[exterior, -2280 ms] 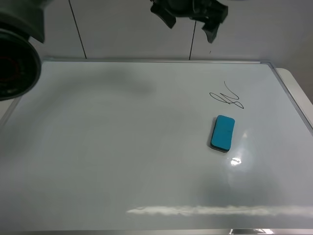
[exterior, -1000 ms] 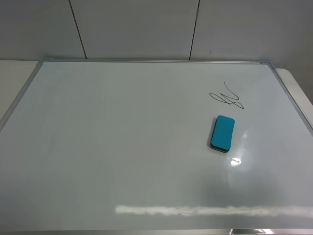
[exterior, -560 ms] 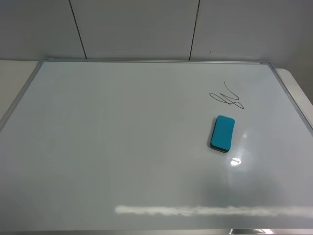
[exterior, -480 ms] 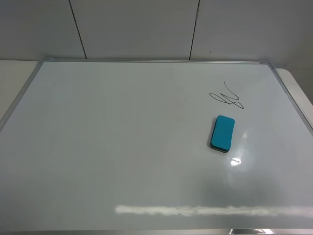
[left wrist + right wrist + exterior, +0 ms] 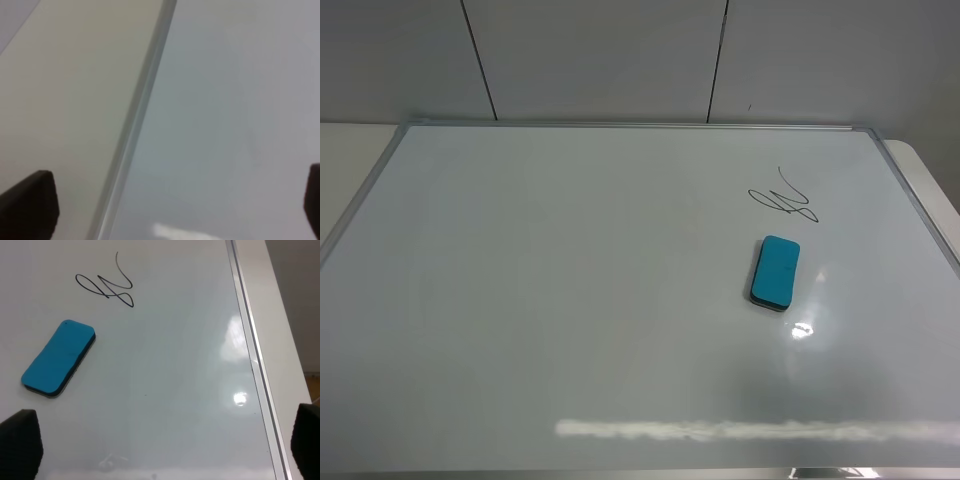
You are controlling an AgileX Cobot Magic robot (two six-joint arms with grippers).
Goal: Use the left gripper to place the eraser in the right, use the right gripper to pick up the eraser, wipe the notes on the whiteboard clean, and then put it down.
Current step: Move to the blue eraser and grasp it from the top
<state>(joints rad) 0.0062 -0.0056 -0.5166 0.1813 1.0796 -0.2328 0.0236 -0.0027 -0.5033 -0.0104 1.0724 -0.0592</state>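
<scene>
Exterior high: glossy white whiteboard (image 5: 570, 300), thin silver frame (image 5: 620, 125); teal rounded-oblong eraser (image 5: 775, 271) flat toward right edge, clear of looping black notes (image 5: 783, 198).
Left wrist: left end effector (image 5: 170, 205) spread, empty, above frame, beige table (image 5: 65, 100).
Right wrist: right end effector (image 5: 162, 445) spread, empty.

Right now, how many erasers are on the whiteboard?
1. The eraser lies flat on the right half of the whiteboard, just below the notes in the high view, apart from them. Nothing there could hide another.
</scene>
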